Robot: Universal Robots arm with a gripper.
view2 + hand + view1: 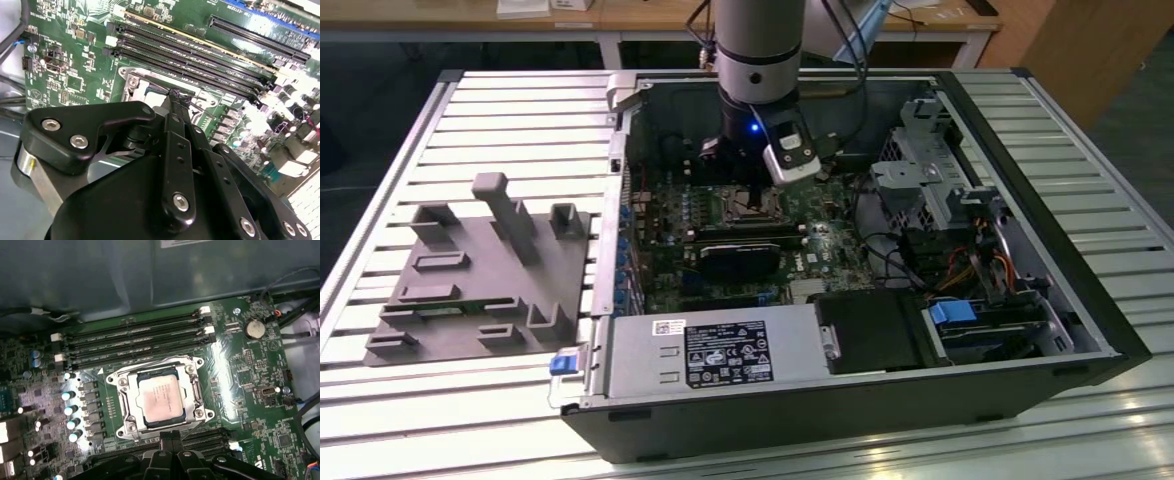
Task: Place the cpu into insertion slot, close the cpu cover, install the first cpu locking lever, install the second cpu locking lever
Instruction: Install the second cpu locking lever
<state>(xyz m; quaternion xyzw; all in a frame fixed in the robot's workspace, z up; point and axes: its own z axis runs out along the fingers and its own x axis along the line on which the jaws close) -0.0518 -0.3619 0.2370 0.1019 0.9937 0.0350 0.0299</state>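
cpu (160, 398): seated in the insertion slot (131, 401), silver top exposed; judged light, rigid, fragile, best held by its edges.
cpu cover (192, 390): thin stiff metal frame, lying around the chip.
pincer (175, 97): poised just above the socket's edge; fingers shut, holding nothing.

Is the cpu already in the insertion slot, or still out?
In. In the first wrist view the cpu lies flat inside the insertion slot, with the cpu cover framing it.
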